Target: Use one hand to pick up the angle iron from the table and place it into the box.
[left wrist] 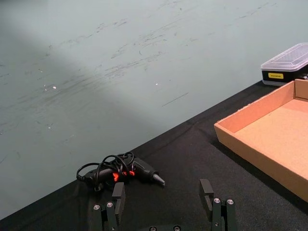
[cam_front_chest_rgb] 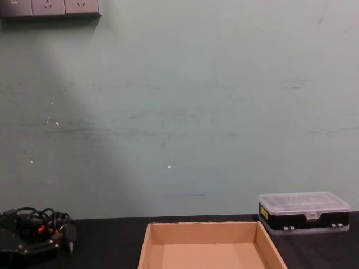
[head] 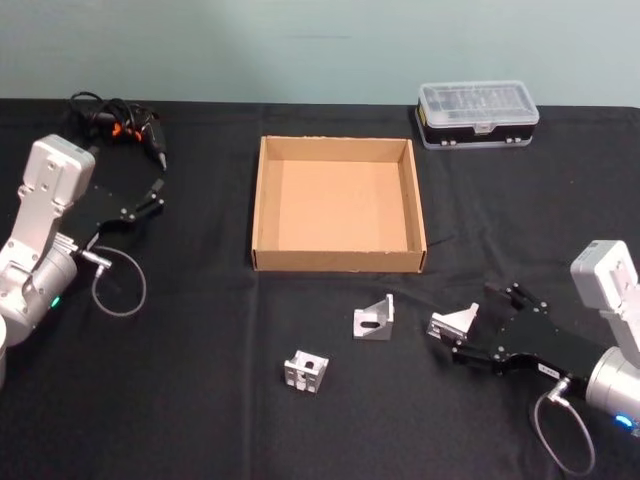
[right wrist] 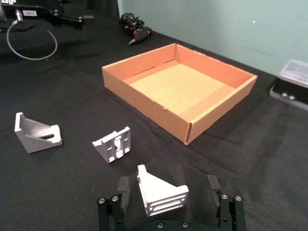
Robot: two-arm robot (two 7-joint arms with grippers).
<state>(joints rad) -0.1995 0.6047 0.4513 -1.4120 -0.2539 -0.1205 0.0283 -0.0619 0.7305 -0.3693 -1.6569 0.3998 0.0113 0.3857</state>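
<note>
Three silver angle irons lie on the black table (head: pixel 180 410) in front of the tan box (head: pixel 257 205). One angle iron (head: pixel 452 321) (right wrist: pixel 161 195) rests on the table between the fingers of my right gripper (head: pixel 470 330) (right wrist: pixel 167 188), which is open, its fingers standing apart from the piece on both sides. A second angle iron (head: pixel 374 318) (right wrist: pixel 113 144) and a third (head: pixel 306 371) (right wrist: pixel 37 134) lie farther left. The box (right wrist: pixel 144 102) (cam_front_chest_rgb: pixel 147 244) holds nothing. My left gripper (head: pixel 152 196) (left wrist: pixel 162 195) is open at the table's left side.
A clear-lidded plastic case (head: pixel 478 113) (cam_front_chest_rgb: pixel 305 212) stands behind the box to the right. A black tool with red-orange parts (head: pixel 120 122) (left wrist: pixel 120 171) lies at the back left, just beyond my left gripper. A green wall closes off the table's far edge.
</note>
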